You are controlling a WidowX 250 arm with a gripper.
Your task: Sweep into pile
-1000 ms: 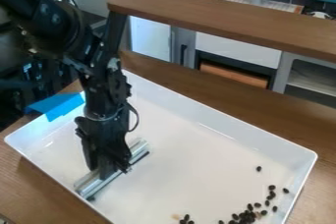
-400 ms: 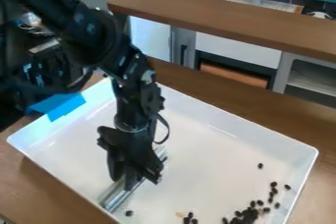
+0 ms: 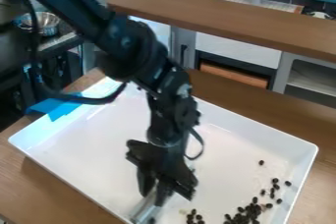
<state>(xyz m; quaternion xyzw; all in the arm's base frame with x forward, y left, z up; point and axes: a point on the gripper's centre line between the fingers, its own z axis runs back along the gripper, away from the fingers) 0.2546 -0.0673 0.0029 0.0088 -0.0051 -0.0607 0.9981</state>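
Observation:
The gripper (image 3: 154, 194) hangs low over the front part of the white tray (image 3: 72, 155), shut on a shiny metallic sweeping tool (image 3: 143, 211) whose lower end comes close to the tray's front wall. Dark beans (image 3: 249, 212) lie clustered in the tray's front right corner, with several strewn up along the right side and one bean (image 3: 261, 162) apart from them higher up. A smaller group of beans (image 3: 193, 216) sits between the tool and the cluster. One dark bean (image 3: 152, 220) is right beside the tool's lower end.
Blue tape (image 3: 55, 107) covers part of the tray's left rim. A raised wooden shelf (image 3: 230, 20) runs behind the tray, over the wooden counter (image 3: 275, 115). A metal bowl (image 3: 43, 23) stands at the back left.
The gripper and the tool in it have moved right and toward the front of the tray. The bean near the tool has shifted right, and the tray has moved very slightly.

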